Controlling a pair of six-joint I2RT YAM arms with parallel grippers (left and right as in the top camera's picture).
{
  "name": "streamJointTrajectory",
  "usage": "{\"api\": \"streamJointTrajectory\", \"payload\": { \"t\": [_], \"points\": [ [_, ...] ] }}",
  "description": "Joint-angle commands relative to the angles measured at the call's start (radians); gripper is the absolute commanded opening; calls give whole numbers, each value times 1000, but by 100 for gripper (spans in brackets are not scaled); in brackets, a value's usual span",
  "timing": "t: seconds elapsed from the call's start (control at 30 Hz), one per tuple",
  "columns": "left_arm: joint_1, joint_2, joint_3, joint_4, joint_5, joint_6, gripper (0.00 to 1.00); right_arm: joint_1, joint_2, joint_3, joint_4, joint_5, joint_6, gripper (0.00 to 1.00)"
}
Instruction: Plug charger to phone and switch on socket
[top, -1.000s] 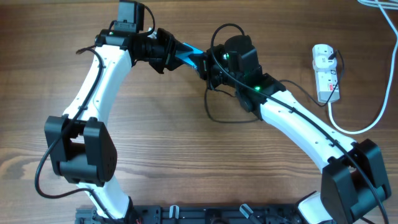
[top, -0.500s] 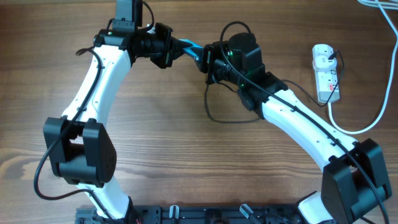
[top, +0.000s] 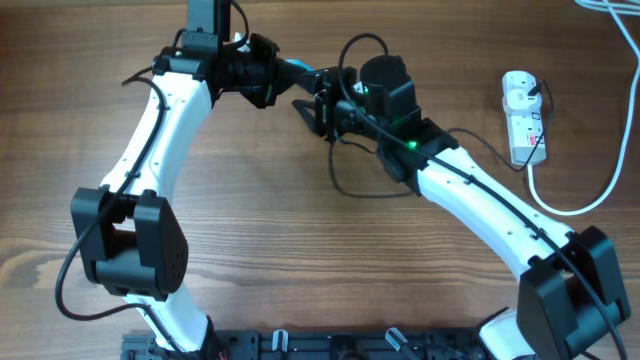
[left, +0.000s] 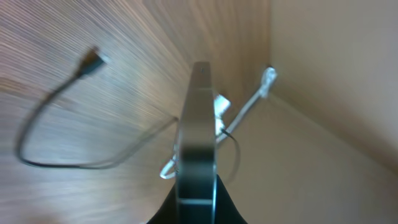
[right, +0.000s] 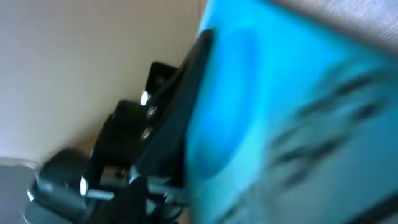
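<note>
Overhead, still at the plugging step: phone (left: 196, 137) clamped edge-on, off the table (top: 300, 260), in left gripper (top: 290, 72), right gripper (top: 322, 105) just beside, fingers half open and opening, charger (left: 91, 59) loose on the wood, so next probably picking up its tip and aligning with the port.

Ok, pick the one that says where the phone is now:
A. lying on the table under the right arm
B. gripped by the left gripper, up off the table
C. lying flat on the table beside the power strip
B: the left wrist view shows the phone edge-on, rising straight out of the left gripper, and overhead its cyan end juts from that gripper.
</note>
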Motion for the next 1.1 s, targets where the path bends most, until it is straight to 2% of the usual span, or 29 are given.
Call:
{"api": "streamJointTrajectory", "payload": {
  "t": [0.0,0.07,0.13,0.17,0.2,0.23,0.33,0.4,0.5,0.63,0.83,0.97,1.07],
  "points": [
    [32,-9,8,-57,-192,232,4,-2,-26,22,-11,-2,-289,71],
    [52,-9,8,-89,-257,358,4,-4,-26,22,-76,11,-425,82],
    [72,-9,8,-119,-256,466,4,-12,-26,22,-162,26,-589,87],
    [82,-9,8,-136,-253,499,4,-16,-26,22,-202,26,-706,87],
    [99,-9,8,-164,-251,523,4,-20,-26,22,-261,37,-890,86],
    [115,-9,8,-183,-251,533,4,-25,-26,22,-315,58,-995,81],
    [160,-10,8,-186,-171,629,4,-50,-26,22,-456,74,-1191,77],
    [191,-10,8,-183,-61,711,4,-64,-26,23,-520,67,-1300,72],
    [234,-10,8,-182,67,756,4,-66,-26,41,-582,59,-1362,58],
    [292,-10,8,-156,232,739,4,-67,-13,140,-671,109,-1404,57],
    [333,-10,8,-152,260,503,4,-68,110,368,-806,195,-1457,52],
    [333,-10,8,-126,310,472,4,-74,237,503,-863,206,-1493,51],
    [332,-10,8,-127,311,474,4,-87,314,520,-842,205,-1517,49]
  ]
}}
